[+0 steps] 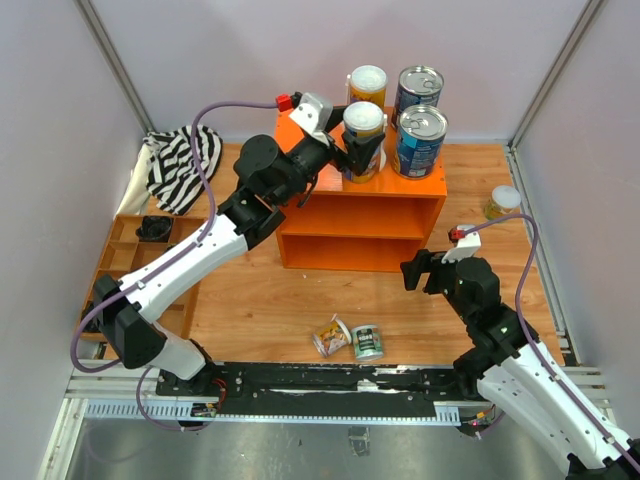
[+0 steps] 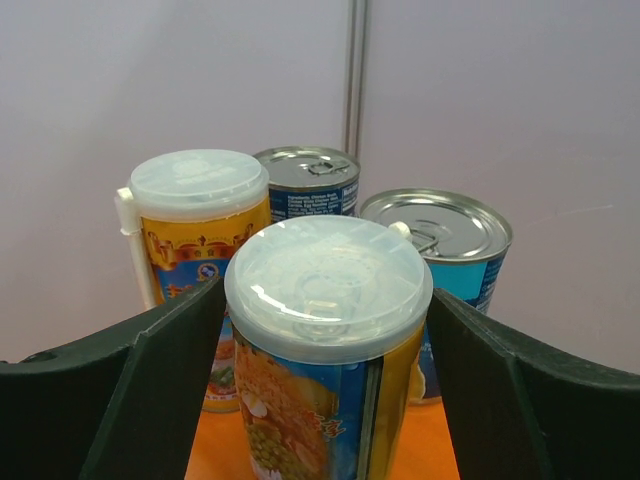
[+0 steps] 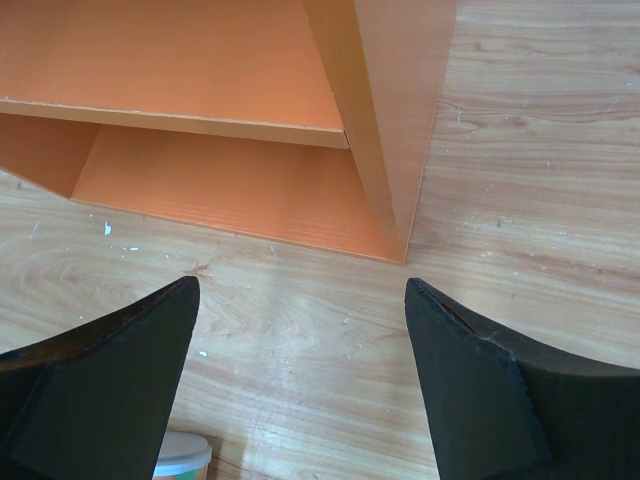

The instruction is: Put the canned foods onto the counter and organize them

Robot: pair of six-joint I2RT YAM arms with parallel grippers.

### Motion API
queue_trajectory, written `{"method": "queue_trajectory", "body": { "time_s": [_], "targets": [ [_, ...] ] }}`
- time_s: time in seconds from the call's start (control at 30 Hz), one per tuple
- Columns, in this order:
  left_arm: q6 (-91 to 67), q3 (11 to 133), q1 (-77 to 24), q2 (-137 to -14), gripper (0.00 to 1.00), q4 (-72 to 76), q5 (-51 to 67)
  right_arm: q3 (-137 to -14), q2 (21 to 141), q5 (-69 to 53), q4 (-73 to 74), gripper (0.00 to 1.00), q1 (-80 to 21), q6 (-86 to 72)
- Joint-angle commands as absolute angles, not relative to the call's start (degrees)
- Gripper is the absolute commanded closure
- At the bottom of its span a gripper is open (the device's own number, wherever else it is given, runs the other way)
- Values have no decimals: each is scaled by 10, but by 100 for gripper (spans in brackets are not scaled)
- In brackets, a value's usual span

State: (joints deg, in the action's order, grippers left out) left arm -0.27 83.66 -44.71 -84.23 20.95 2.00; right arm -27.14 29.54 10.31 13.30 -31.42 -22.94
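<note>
Four tins [image 1: 419, 140] atop the counter [image 1: 360, 215], labels unreadable; left hand [image 2: 328, 300] astride one, grip unclear; right hand [image 3: 300, 290] apart

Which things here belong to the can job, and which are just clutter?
Job: bright orange wooden counter; two tall yellow-and-blue cans and two wide blue-labelled tins on it; three small cans off it.
Clutter: striped black-and-white cloth; brown compartment tray.

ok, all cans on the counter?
No, a tipped can and a green-labelled can sit on the table in front of the counter, and a yellow can stands farther right.
</note>
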Motion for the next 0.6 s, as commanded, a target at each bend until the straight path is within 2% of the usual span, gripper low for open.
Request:
{"method": "queue_trajectory", "body": {
  "time_s": [0.0,0.13,0.4,0.57],
  "targets": [
    [7,843,-443,-824,12,251,15,-269,291,99,123,15,-325,-228],
    [7,842,-443,-818,5,249,10,-270,289,98,126,15,-325,-229],
    [4,832,-443,-778,1,246,-2,-274,286,99,134,15,-325,-229],
    [-15,806,-443,-716,2,210,-19,-273,282,100,142,15,-325,-229]
  ]
}}
